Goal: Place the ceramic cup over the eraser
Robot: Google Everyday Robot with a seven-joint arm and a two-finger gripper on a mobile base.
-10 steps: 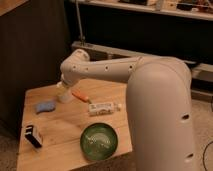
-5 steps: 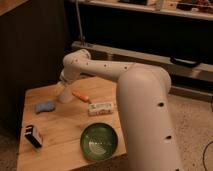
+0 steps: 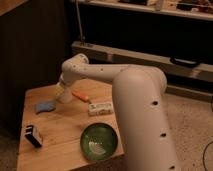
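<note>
The ceramic cup [image 3: 64, 95] is a small white cylinder standing on the wooden table [image 3: 60, 145], toward its far left. My gripper [image 3: 63, 86] is at the end of the white arm, right over the cup's top. It is open, and much of it merges with the cup. The eraser [image 3: 34, 135], a black block with a white end, lies near the table's front left corner, well apart from the cup and the gripper.
A flat blue cloth piece [image 3: 45, 106] lies left of the cup. An orange object [image 3: 80, 95] and a long white printed box [image 3: 100, 108] lie to its right. A green bowl [image 3: 100, 141] sits at the front right. My arm's thick link [image 3: 142, 115] covers the table's right side.
The arm's thick near link has shifted only a little at the right of the view. The gripper end has stayed at the cup, and no object on the table has moved.
</note>
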